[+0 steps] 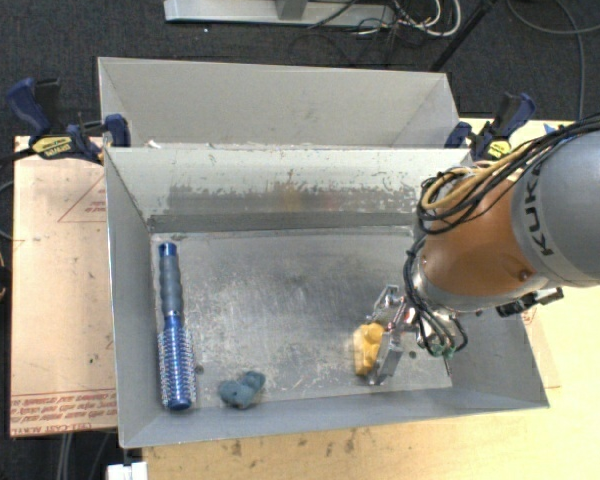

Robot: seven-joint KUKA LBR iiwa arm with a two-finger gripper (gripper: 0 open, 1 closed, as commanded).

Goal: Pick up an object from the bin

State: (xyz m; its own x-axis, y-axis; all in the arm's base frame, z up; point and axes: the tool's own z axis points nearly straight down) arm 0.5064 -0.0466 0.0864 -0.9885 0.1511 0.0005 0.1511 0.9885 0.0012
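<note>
Camera view, from above the bin:
- Grey metal bin (280,288), floor scuffed.
- Gripper (382,340), low at the floor's right near corner. Its fingers are apart, one on each side of the yellow thing.
- Small yellow lump (366,346), on the floor between those fingers, not lifted.
- Blue hairbrush (172,328), lying lengthwise along the left wall.
- Blue-grey crumpled lump (242,390), at the near wall, just beside the brush's bristle end.

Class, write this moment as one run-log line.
gripper: low in bin, view's lower right | nearest: small yellow thing, beside it | elsewhere: blue brush along left wall, blue-grey lump
</note>
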